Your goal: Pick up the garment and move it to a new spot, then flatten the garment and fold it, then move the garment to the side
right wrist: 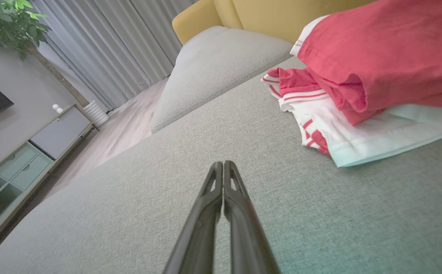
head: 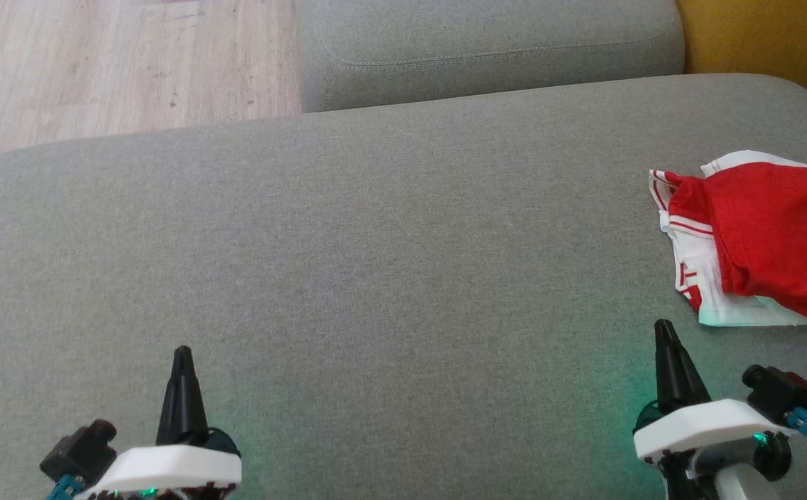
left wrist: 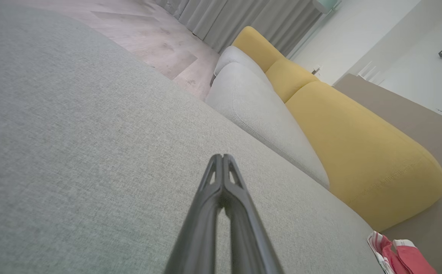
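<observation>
2 grippers, the left gripper (head: 182,351) and the right gripper (head: 664,325), have their jaws pressed together on nothing. Both point forward over the grey seat cushion (head: 376,264). The garment (head: 771,236), red and white, lies folded in a compact bundle on that cushion, just ahead and to the right of the right gripper's tips, not touching them. A yellow backrest (left wrist: 358,152) lies farther off. Far to the left of the right jaws, a low cabinet (right wrist: 23,167) has open compartments, their contents too small to tell.
</observation>
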Controlling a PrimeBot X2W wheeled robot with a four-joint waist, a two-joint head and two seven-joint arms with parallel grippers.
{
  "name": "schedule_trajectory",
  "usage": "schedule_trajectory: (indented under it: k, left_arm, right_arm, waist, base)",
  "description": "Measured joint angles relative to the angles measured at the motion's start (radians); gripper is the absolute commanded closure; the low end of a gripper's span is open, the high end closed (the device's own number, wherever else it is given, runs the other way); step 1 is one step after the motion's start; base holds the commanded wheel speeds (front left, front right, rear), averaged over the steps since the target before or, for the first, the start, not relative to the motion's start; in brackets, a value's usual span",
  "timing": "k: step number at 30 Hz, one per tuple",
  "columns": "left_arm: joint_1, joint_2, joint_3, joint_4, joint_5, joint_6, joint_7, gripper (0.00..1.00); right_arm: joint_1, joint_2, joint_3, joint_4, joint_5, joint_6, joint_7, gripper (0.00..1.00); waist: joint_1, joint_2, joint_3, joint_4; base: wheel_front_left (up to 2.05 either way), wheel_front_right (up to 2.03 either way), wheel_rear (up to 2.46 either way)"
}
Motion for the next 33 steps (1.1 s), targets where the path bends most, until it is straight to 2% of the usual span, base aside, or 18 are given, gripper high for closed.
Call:
schedule_trajectory:
  k: [33]
  left_arm:
    - [-0.021,0.002,0.044,-0.008,-0.306,0.0,0.088,1.0]
  right_arm:
    - [-0.001,-0.001,-0.05,-0.041,0.388,0.0,0.089,1.0]
  waist:
    - [0.0,0.0,-0.009,0.011]
  base:
    - [0.0,0.0,0.0]
